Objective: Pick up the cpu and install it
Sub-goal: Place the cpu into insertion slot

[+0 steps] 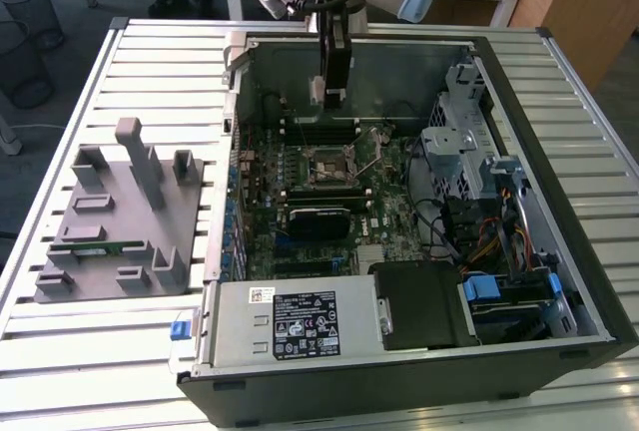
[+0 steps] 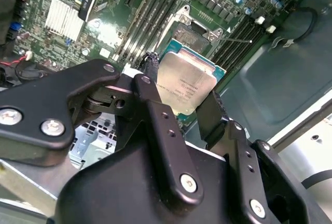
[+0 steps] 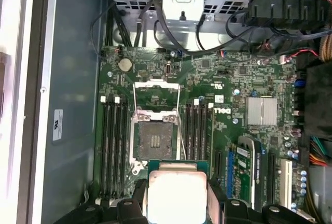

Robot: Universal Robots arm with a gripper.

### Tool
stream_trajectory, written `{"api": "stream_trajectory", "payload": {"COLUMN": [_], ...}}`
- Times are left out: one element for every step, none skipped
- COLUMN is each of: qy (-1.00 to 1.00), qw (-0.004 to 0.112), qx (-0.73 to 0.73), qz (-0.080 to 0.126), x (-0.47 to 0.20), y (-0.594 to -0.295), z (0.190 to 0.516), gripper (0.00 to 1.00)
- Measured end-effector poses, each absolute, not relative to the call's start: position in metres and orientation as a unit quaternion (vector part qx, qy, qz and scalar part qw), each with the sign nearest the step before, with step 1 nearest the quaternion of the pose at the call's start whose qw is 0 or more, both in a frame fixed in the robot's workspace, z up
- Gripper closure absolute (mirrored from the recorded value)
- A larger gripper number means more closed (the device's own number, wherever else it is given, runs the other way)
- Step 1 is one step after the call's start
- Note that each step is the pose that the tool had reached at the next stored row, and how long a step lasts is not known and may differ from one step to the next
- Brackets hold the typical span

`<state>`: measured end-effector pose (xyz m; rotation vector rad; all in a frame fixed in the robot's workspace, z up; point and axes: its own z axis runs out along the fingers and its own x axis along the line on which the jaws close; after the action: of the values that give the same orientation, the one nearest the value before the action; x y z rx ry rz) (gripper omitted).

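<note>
The cpu [image 2: 188, 81] is a flat square chip with a pale silver top and a green rim, and my gripper [image 2: 180, 84] is shut on it, one black finger [image 2: 150, 73] on each side. It hangs above the motherboard [image 3: 228, 125], inside the open computer case [image 1: 519, 202]. In the first wrist view the cpu [image 3: 176, 193] sits between the fingers of my gripper [image 3: 176, 203], just short of the open socket [image 3: 155, 138], whose metal frame is flipped up. In the exterior view my gripper [image 1: 330, 102] hovers above the far part of the board, behind the socket [image 1: 332, 165].
Memory slots [image 3: 114, 141] flank the socket. A black block [image 1: 319, 219] lies on the board in front of it. Drive cages [image 1: 454, 142] and cables [image 1: 479, 231] fill the exterior view's right; a power supply [image 1: 290, 321] sits in front. A grey fixture [image 1: 120, 221] holding a green stick [image 1: 100, 247] stands left.
</note>
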<state>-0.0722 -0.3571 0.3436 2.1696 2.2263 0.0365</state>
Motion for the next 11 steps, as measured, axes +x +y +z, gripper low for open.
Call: {"api": "stream_trajectory", "payload": {"qy": [0.716, 0.717, 0.718, 0.719, 0.721, 0.722, 0.723, 0.723, 0.723, 0.723, 0.723], "qw": [0.016, 0.016, 0.016, 0.016, 0.016, 0.016, 0.016, 0.017, 0.017, 0.017, 0.017], "qx": [0.697, 0.697, 0.696, 0.694, 0.693, 0.691, 0.691, 0.691, 0.691, 0.691, 0.691], "qz": [0.012, 0.012, 0.012, 0.012, 0.012, 0.012, 0.012, 0.012, 0.012, 0.012, 0.012], "x": [-0.072, -0.072, -0.072, -0.072, -0.072, -0.071, -0.071, -0.071, -0.071, -0.071, -0.071], "y": [-0.356, -0.355, -0.354, -0.353, -0.353, -0.352, -0.351, -0.351, -0.351, -0.35, -0.35], "z": [0.342, 0.34, 0.339, 0.337, 0.335, 0.334, 0.332, 0.33, 0.328, 0.327, 0.325], "gripper": [0.46, 0.46, 0.46, 0.46, 0.46, 0.46, 0.46, 0.46, 0.46, 0.46, 0.46]}}
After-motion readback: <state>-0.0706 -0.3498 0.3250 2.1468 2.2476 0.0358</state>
